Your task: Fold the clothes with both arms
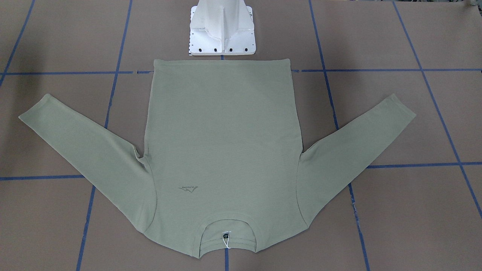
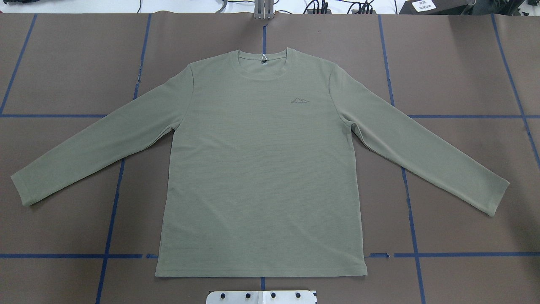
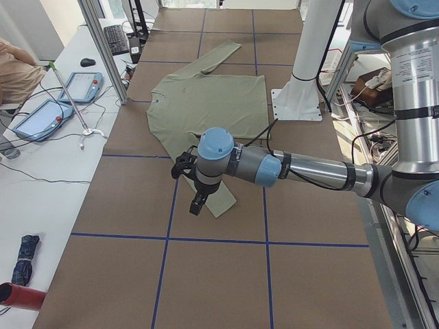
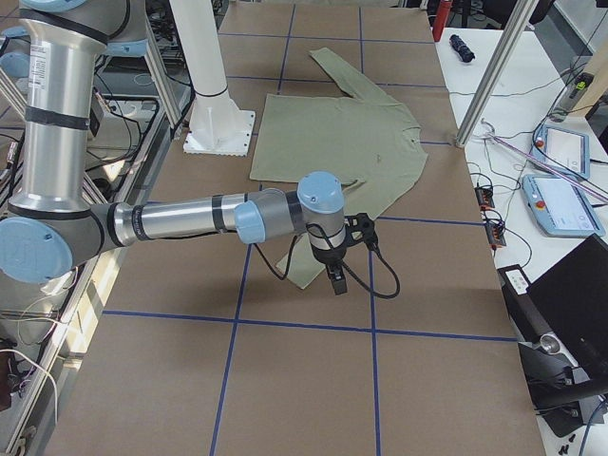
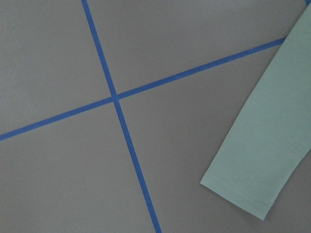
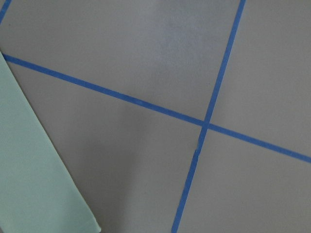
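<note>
Left gripper [image 3: 197, 203] hangs pointing down just beside the left cuff [image 5: 243, 191], above the table [image 2: 63, 63]. Only the side view shows it, so I can't tell whether the fingers are spread or closed. Its wrist cam sees the cuff off to one edge plus a tape cross [image 5: 114, 97], no fingers in frame. Reads as staged next to the grab point, not on it.

Shirt [image 2: 261, 169] lies flat and face up, logo [image 2: 300, 100] showing. Collar [image 2: 263, 67] is on the far side and hem [image 2: 261, 272] sits just short of the pedestal [image 1: 223, 34]. It's centred on the middle tape line. Left sleeve [image 2: 97, 147] and right sleeve [image 2: 422, 147] are splayed out and angled back toward the robot side. My read: that puts one cuff within reach of each arm and keeps the layout symmetric for a mirrored fold. Fabric is smooth, with a small crease at the right armpit.

Right gripper [image 4: 335, 277] mirrors the left. It points down beside the right cuff [image 6: 58, 204] and looks clear of the fabric. Spread or closed, can't tell there either.

Judgement: no fold made. First step looks like a simultaneous sleeve pickup at both cuffs.
</note>
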`<state>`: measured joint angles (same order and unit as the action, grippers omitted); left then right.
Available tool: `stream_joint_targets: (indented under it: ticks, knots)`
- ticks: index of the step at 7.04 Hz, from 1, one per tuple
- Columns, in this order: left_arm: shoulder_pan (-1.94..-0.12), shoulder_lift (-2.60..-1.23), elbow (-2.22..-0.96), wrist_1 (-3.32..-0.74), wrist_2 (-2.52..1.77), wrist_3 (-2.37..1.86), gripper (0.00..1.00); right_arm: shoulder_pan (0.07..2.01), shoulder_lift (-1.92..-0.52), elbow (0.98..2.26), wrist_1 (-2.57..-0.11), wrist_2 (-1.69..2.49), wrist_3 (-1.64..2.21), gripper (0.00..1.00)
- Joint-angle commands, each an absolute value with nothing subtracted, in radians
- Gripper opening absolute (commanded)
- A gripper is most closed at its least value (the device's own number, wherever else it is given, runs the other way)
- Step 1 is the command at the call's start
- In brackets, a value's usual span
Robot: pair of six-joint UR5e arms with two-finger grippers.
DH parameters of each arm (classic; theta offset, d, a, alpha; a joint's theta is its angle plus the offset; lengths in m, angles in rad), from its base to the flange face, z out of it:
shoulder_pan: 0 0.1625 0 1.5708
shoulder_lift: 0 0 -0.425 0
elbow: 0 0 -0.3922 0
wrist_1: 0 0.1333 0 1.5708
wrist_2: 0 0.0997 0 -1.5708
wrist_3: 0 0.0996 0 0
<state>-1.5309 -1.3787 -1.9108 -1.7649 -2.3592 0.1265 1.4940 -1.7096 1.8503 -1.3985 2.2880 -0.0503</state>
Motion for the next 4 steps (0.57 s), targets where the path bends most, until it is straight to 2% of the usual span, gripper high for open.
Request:
stream_joint_targets:
  ticks: [1,3,4]
  knots:
    - [-1.535,-1.397,-1.879,-1.839,-2.362,0.124,1.0,1.496,-1.681,1.799,-1.31,2.304,-0.058,1.0]
    - [-1.535,-1.413,-1.864,-1.927,-2.367,0.124,1.0,1.442,-1.686,1.819,-1.275,2.299,0.108,1.0]
    - [-1.536,-1.408,-1.864,-1.928,-2.368,0.127,1.0,1.38,-1.736,1.813,-1.111,2.292,0.29,1.0]
